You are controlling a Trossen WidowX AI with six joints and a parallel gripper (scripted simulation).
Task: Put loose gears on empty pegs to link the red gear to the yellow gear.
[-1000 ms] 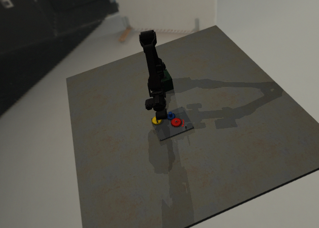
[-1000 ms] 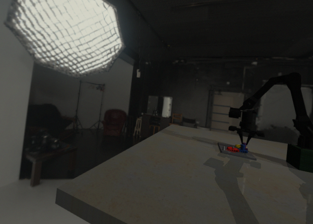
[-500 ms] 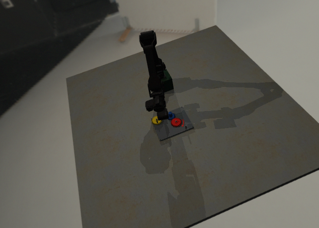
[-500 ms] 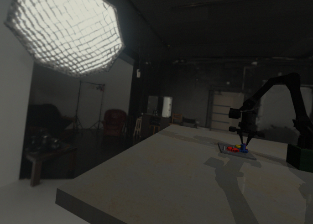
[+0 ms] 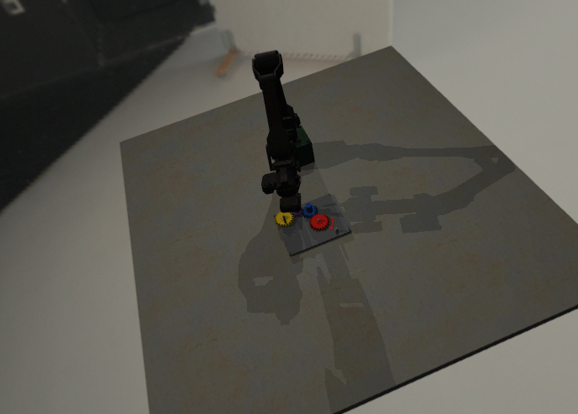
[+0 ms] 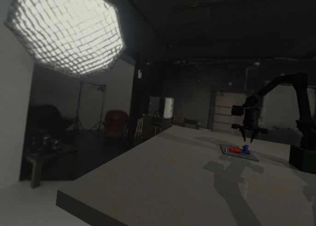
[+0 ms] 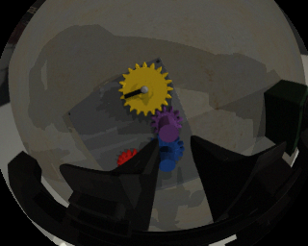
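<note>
The yellow gear (image 5: 283, 219) (image 6: 240, 147) (image 7: 153, 79) with a black stripe and the red gear (image 5: 316, 224) (image 6: 234, 150) (image 7: 128, 158) are on the grey board (image 5: 313, 242) (image 7: 95, 122). A purple gear (image 5: 296, 212) (image 7: 168, 122) with an upright knob stands beside the yellow gear, their teeth close together. A blue gear (image 5: 309, 209) (image 6: 245, 148) (image 7: 178, 151) with a knob stands between the purple and red gears, close to both. Exact tooth contact is too small to tell. My gripper (image 6: 248, 141) (image 7: 174, 141) is open and empty, a little above the knobs.
A bare peg (image 5: 336, 230) (image 6: 225, 149) stands near the board's corner beyond the red gear. The red arrow (image 5: 330, 228) curves beside the red gear. The dark green arm base (image 5: 304, 146) (image 6: 300, 157) (image 7: 284, 112) stands behind the board.
</note>
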